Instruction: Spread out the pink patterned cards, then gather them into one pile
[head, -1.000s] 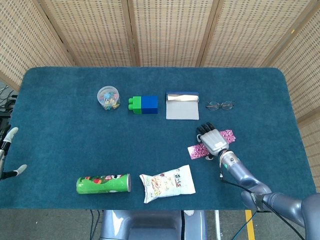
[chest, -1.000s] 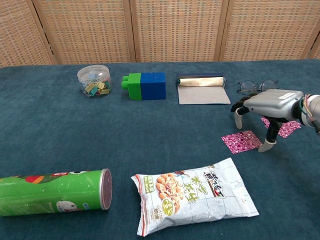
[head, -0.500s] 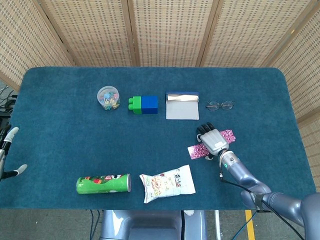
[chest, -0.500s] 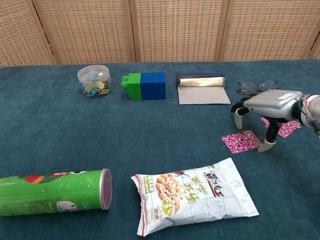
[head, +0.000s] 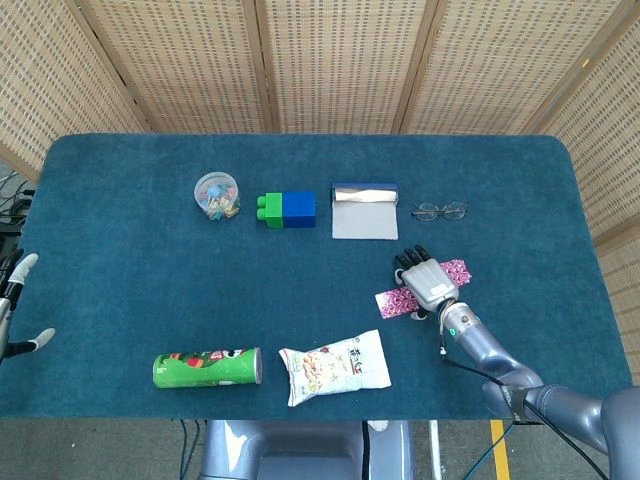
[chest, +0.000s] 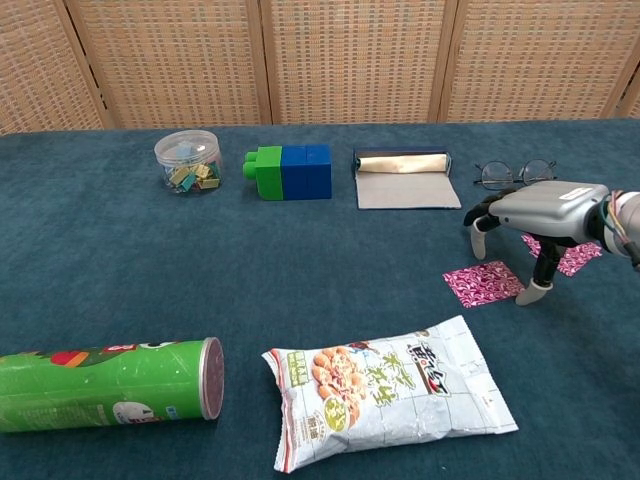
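Observation:
Two pink patterned cards lie on the blue table cover at the right: one nearer the middle (chest: 483, 283) (head: 391, 303), another further right (chest: 567, 256) (head: 456, 270). My right hand (chest: 540, 212) (head: 426, 281) rests palm down between and above them, hiding whatever cards lie under it. Its fingers point down and apart; the thumb tip (chest: 533, 292) stands at the near card's right edge. It grips nothing. My left hand (head: 14, 308) shows only at the head view's far left edge, off the table, fingers apart and empty.
Along the back stand a jar of clips (chest: 188, 160), a green and blue block (chest: 291, 172), a silver pouch (chest: 403, 179) and glasses (chest: 513, 172) just behind my right hand. A green crisp tube (chest: 105, 384) and a snack bag (chest: 385, 388) lie at the front.

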